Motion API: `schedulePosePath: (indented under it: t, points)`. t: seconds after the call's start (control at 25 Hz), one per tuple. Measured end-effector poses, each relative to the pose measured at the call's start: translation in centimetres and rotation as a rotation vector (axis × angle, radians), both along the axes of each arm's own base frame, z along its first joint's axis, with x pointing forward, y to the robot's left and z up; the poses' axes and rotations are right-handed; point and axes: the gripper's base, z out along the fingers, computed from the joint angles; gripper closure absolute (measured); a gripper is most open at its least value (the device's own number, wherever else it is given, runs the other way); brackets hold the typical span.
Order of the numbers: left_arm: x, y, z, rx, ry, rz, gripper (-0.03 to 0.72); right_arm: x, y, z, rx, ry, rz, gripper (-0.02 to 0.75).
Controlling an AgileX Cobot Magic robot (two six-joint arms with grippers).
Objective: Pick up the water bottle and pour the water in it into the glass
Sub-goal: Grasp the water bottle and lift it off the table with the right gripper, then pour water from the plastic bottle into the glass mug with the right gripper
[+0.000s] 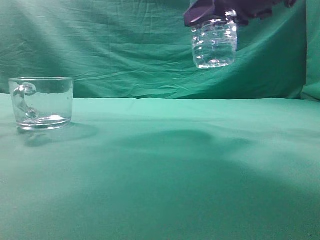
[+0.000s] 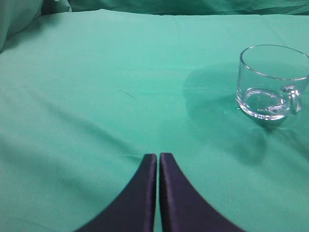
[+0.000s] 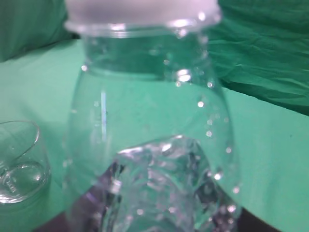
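My right gripper (image 1: 220,12) is shut on the water bottle (image 1: 214,42) and holds it high above the table at the upper right of the exterior view; only the ribbed lower body shows there. In the right wrist view the bottle (image 3: 149,145) fills the frame, with droplets inside its shoulder and water low in it; the jaws are hidden behind it. The glass (image 1: 41,102), a clear mug with a curled handle, stands empty on the green cloth at the far left. It also shows in the left wrist view (image 2: 270,82) and the right wrist view (image 3: 19,164). My left gripper (image 2: 158,157) is shut and empty, left of the glass.
A green cloth (image 1: 175,170) covers the table and hangs as a wrinkled backdrop (image 1: 115,45) behind it. Nothing else stands on the cloth between the glass and the bottle.
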Motion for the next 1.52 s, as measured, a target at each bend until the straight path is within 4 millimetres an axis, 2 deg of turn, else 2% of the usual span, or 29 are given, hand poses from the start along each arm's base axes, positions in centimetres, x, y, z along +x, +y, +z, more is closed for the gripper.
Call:
schedulePosePath:
  t: [0.12, 0.32, 0.48, 0.64, 0.84, 1.08, 1.32, 1.52]
  points:
    - [0.0, 0.0, 0.0, 0.0, 0.0, 0.0, 0.688, 0.3, 2.7, 1.8, -0.1, -0.005, 0.035, 0.422]
    - [0.0, 0.0, 0.0, 0.0, 0.0, 0.0, 0.688, 0.6, 7.0, 4.7, -0.305, -0.059, -0.002, 0.422]
    - [0.0, 0.0, 0.0, 0.0, 0.0, 0.0, 0.688, 1.0, 9.8, 5.2, -0.395, -0.114, 0.011, 0.422]
    - [0.0, 0.0, 0.0, 0.0, 0.0, 0.0, 0.688, 1.9, 12.2, 4.0, -0.448, -0.121, 0.023, 0.422]
    - [0.0, 0.0, 0.0, 0.0, 0.0, 0.0, 0.688, 3.0, 14.6, 1.6, -0.574, -0.146, 0.03, 0.422]
    - [0.0, 0.0, 0.0, 0.0, 0.0, 0.0, 0.688, 3.3, 17.4, -1.3, -0.721, -0.221, 0.084, 0.422]
    - [0.0, 0.0, 0.0, 0.0, 0.0, 0.0, 0.688, 3.5, 18.9, -3.5, -0.856, -0.293, 0.143, 0.422]
    - [0.0, 0.0, 0.0, 0.0, 0.0, 0.0, 0.688, 3.7, 19.1, -4.1, -0.952, -0.379, 0.189, 0.422]
